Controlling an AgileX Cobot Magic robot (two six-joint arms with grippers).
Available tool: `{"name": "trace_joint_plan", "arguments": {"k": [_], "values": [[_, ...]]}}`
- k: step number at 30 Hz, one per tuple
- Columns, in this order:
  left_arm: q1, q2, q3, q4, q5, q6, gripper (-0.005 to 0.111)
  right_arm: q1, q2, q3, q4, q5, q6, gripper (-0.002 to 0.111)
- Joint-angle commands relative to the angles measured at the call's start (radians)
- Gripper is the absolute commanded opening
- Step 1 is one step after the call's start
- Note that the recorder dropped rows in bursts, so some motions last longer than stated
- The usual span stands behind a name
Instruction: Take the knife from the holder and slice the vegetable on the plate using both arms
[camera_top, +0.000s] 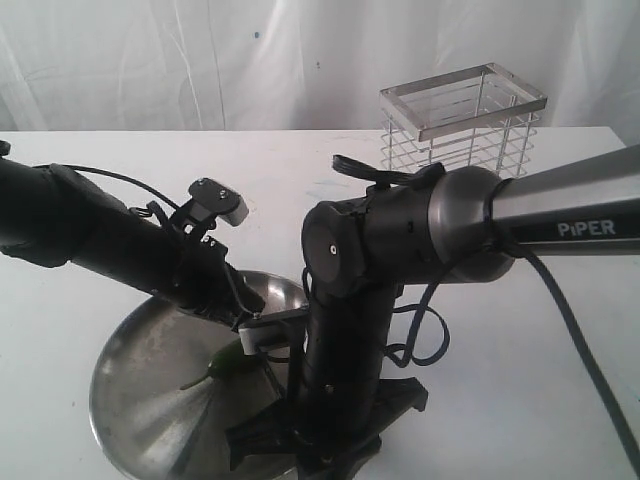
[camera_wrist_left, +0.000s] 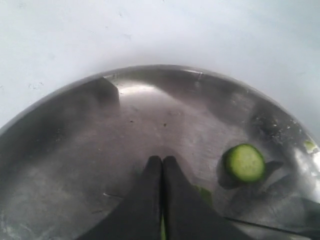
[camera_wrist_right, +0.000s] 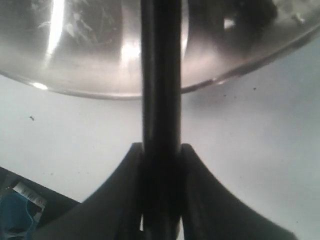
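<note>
**Knife held straight out over the plate**

The right gripper (camera_wrist_right: 161, 150) pinches the knife (camera_wrist_right: 161, 75). Its long axis runs straight ahead from this gripper, across the rim of the plate (camera_wrist_right: 75, 70). The left gripper (camera_wrist_left: 162, 162) is pressed together, with the green vegetable (camera_top: 226, 364) just under it and a cut slice (camera_wrist_left: 245, 162) beside it. The right arm (camera_top: 560, 215) carries the word "PiPER".

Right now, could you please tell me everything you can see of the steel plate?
The plate is large, round and shallow, of dull scuffed steel with a raised rim, lying flat on the white table. A round green slice lies in it. The left gripper, jaws shut, points down into it, and the knife held in the right gripper reaches across its rim.
</note>
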Motion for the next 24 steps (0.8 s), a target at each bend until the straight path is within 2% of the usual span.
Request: {"name": "trace_joint_plan", "arguments": {"k": [1,10,15,17,24], "values": [[-0.002,-0.008,0.000,0.009,0.090,-0.042,0.000,-0.004,-0.001,-0.006,-0.007,-0.013,0.010,0.000],[-0.002,-0.008,0.000,0.094,0.166,-0.198,0.000,-0.004,-0.001,-0.006,-0.007,-0.030,0.010,0.000],[-0.002,-0.010,0.000,0.090,0.136,-0.496,0.000,-0.004,-0.001,-0.006,0.001,-0.039,0.010,0.000],[-0.002,-0.009,0.000,0.063,0.134,-0.551,0.000,-0.004,-0.001,-0.006,0.003,-0.041,0.010,0.000],[0.012,-0.037,0.000,-0.174,0.143,-0.583,0.000,-0.004,-0.001,-0.006,0.003,-0.048,0.010,0.000]]}}
